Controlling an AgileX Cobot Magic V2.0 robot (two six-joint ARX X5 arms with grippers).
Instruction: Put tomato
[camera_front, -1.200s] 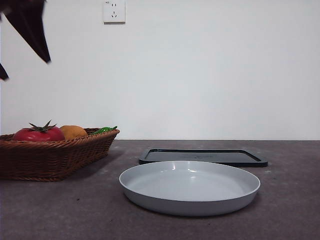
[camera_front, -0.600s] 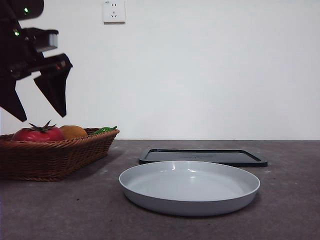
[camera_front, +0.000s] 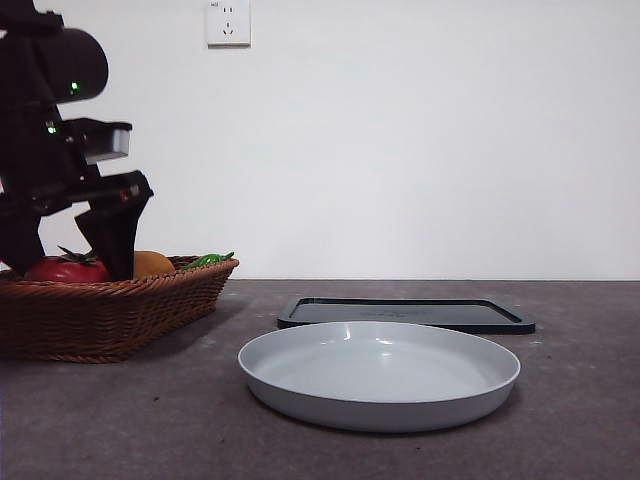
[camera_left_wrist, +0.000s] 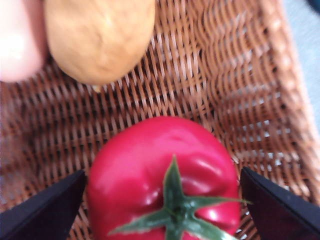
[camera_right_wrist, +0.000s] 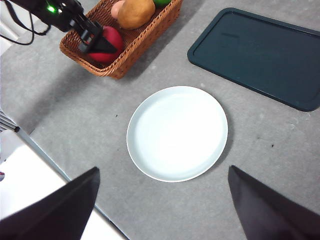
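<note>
The red tomato (camera_front: 62, 269) with a green stem lies in the wicker basket (camera_front: 110, 315) at the left. My left gripper (camera_front: 68, 255) has come down over it. In the left wrist view the tomato (camera_left_wrist: 162, 180) sits between the two open jaws of the left gripper (camera_left_wrist: 163, 175), one on each side. The right wrist view shows the tomato (camera_right_wrist: 111, 42) with the left gripper (camera_right_wrist: 97, 42) around it. My right gripper (camera_right_wrist: 163, 170) is open and empty, high above the table.
An orange round fruit (camera_front: 152, 263), a pale pink fruit (camera_left_wrist: 17, 40) and a green item (camera_front: 208, 260) share the basket. A grey plate (camera_front: 380, 400) stands at the front centre. A dark flat tray (camera_front: 405, 313) lies behind it.
The left arm has come down from the top left corner, and its open jaws now straddle the tomato in the basket. Nothing else has moved.
</note>
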